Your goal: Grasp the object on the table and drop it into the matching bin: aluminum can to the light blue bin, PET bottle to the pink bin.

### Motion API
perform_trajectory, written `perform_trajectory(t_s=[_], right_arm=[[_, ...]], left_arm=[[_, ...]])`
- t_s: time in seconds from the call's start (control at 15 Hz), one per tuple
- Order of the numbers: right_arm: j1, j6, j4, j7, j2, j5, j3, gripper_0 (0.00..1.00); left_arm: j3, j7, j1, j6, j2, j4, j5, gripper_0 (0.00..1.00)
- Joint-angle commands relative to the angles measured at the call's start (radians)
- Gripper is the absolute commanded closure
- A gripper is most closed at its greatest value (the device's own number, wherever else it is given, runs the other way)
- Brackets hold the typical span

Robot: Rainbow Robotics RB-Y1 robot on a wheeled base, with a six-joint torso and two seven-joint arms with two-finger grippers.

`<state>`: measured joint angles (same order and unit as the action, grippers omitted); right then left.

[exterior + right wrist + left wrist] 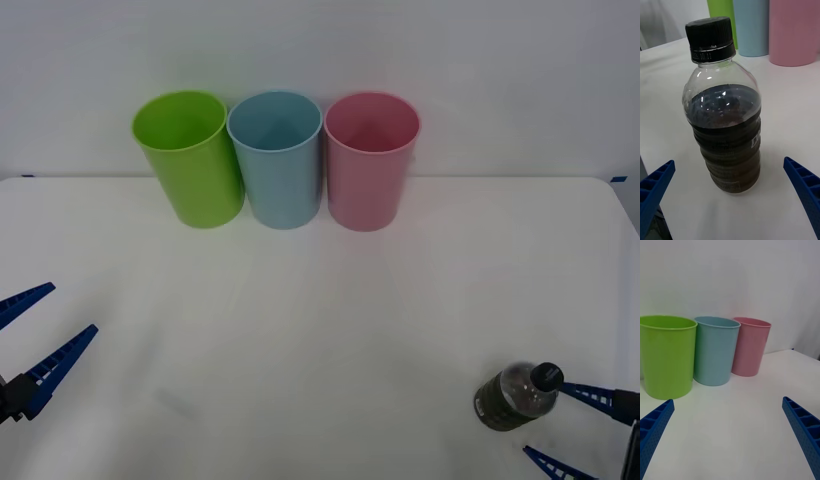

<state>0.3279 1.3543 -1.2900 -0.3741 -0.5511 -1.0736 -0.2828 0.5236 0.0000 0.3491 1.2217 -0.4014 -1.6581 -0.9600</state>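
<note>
The PET bottle (514, 397) stands upright near the robot's edge of the white surface (330, 330), on the right side, its black cap on and dark liquid filling most of its body. The right tool (567, 428) sits just beside it with its blue fingers spread wide and released; in the right wrist view the bottle (725, 123) rises between the two fingers (655, 187), which touch nothing yet, so the tool appears lined up to close on the ribbed lower body, where the walls look stiffest and the grip would sit below the bottle's middle. A squeeze near the rounded shoulder would likely slip, and an off-centre close could tip the bottle. The left tool (35, 335) hangs over the left near part of the surface, also released and holding nothing, evidently waiting out of the way. Well beyond both, at the far edge, three bins stand in a tight row: the lime green bin (190, 160), the light blue bin (278, 160) in the middle, and the pink bin (370, 160) on the right, nearest the working arm's side. The pink one suits a plastic bottle; the grasp is not yet made.
</note>
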Motion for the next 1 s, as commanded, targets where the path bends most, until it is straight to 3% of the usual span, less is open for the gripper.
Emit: perform_trajectory(t_s=[0.07,1.0], right_arm=[[-0.004,-0.015,0.000,-0.011,0.014,-0.002,0.017,0.00],[-0.032,-0.083,0.000,-0.054,0.108,-0.008,0.066,0.00]], left_arm=[[0.000,0.000,0.000,0.000,0.000,0.000,0.000,0.00],[0.000,0.000,0.000,0.000,0.000,0.000,0.000,0.00]])
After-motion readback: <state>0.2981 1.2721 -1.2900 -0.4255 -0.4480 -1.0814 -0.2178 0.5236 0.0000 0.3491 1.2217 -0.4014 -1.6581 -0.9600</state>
